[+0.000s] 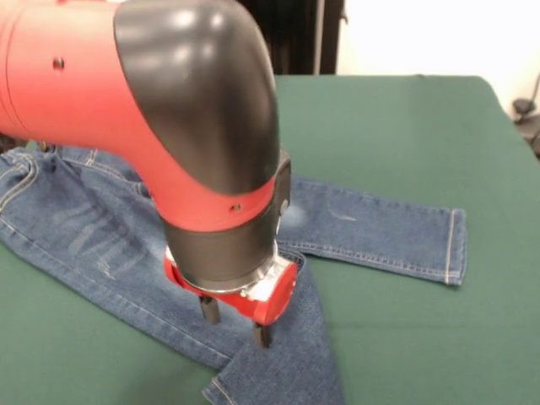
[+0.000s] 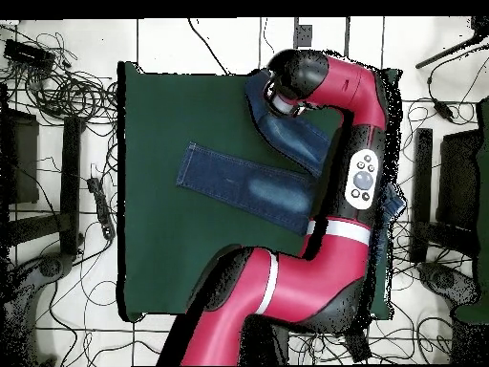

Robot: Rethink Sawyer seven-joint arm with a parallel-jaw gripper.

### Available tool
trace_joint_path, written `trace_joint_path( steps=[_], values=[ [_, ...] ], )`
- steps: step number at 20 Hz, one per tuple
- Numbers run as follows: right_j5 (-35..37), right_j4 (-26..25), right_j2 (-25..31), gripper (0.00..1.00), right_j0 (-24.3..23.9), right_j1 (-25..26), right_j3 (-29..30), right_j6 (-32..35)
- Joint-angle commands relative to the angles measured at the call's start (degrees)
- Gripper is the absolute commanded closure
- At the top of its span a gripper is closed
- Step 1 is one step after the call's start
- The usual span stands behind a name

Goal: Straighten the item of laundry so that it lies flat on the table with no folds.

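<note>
The blue denim jeans (image 1: 371,228) lie on the dark green table (image 1: 405,126). The waist is at the left, partly behind my arm. One leg stretches flat to the right and ends in a hemmed cuff (image 1: 454,246). The other leg (image 1: 287,363) runs toward the near edge and is folded over on itself, with its cuff turned back at the bottom. My gripper (image 1: 235,321) points down on this folded leg, its two fingers apart and their tips at the denim. In the overhead view the jeans (image 2: 239,182) show, and my wrist hides the gripper.
My thick red and black arm (image 1: 169,110) fills the upper left of the front view. In the overhead view it crosses the table's right side (image 2: 353,172). Cables (image 2: 57,86) and black stands (image 2: 72,182) lie on the floor around the table (image 2: 162,258).
</note>
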Motion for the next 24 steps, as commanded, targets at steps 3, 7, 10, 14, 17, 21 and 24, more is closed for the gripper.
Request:
trace_joint_path(
  steps=[3,7,10,14,17,21,24],
  values=[
    [-0.61,5.12,8.89,0.0,1.25,0.67,6.43,0.97],
    [4.26,7.38,8.48,0.0,1.8,-1.28,6.69,6.32],
    [5.91,9.24,8.66,0.0,1.78,-1.83,6.99,8.77],
    [5.92,11.14,8.22,0.0,1.73,-1.69,7.13,10.61],
    [6.11,13.33,7.6,0.0,1.95,-2.59,8.45,13.64],
    [3.98,15.87,7.23,0.0,2.26,-3.41,11.21,15.35],
    [1.44,17.14,7.05,0.0,2.35,-3.32,12.9,14.68]
  ],
)
